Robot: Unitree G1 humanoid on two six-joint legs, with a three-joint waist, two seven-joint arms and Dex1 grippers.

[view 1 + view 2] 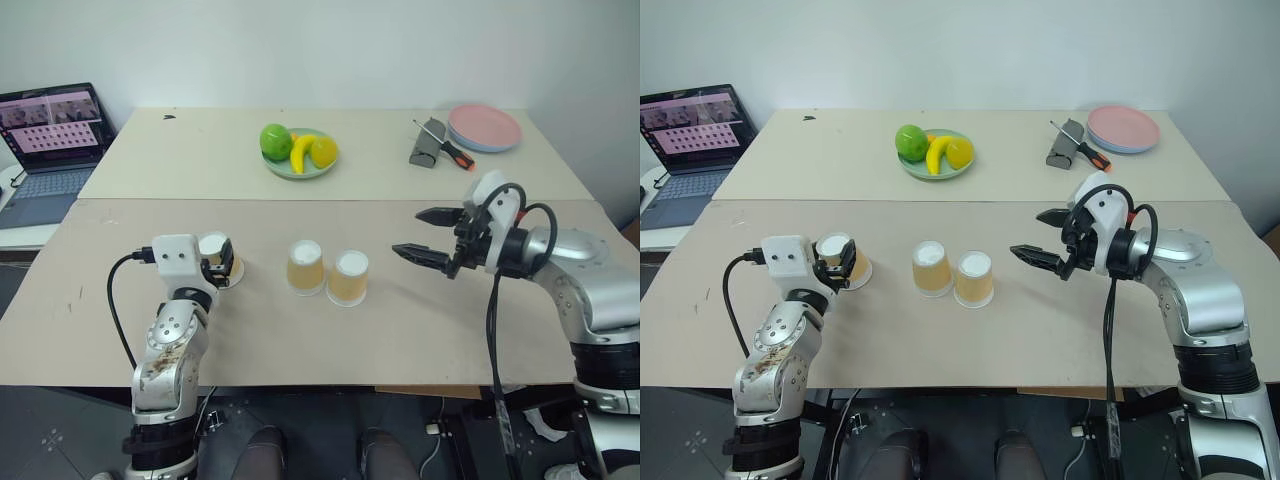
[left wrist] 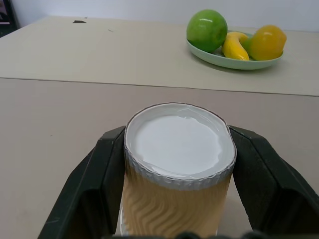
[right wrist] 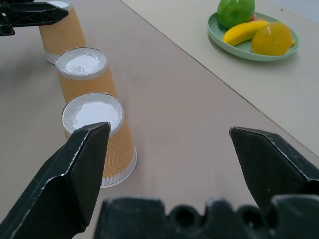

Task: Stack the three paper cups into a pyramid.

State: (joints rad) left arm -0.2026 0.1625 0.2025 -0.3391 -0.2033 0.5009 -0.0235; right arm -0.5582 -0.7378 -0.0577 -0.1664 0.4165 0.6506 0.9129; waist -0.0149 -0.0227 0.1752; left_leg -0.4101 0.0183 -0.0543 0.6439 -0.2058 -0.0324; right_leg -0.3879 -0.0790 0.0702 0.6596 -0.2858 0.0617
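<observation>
Left end effector (image 1: 222,262) clenched on the third inverted cup (image 1: 218,256), standing on the bench (image 1: 400,330); the base pair (image 1: 326,272) stands touching, between it and the released right end effector (image 1: 432,236). Step in hand — grasp made; next, likely a lift and level carry onto the pair's tops.

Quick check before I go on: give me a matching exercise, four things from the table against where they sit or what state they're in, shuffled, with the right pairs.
Things:
1. left gripper
2. right gripper
3. banana
4. pink plate

States or places:
A. on the green plate beside a green apple
B. open, above the table, holding nothing
C. at the far right corner of the table
D. shut on a paper cup

Pairs: 1-D, 2-B, 3-A, 4-C
</observation>
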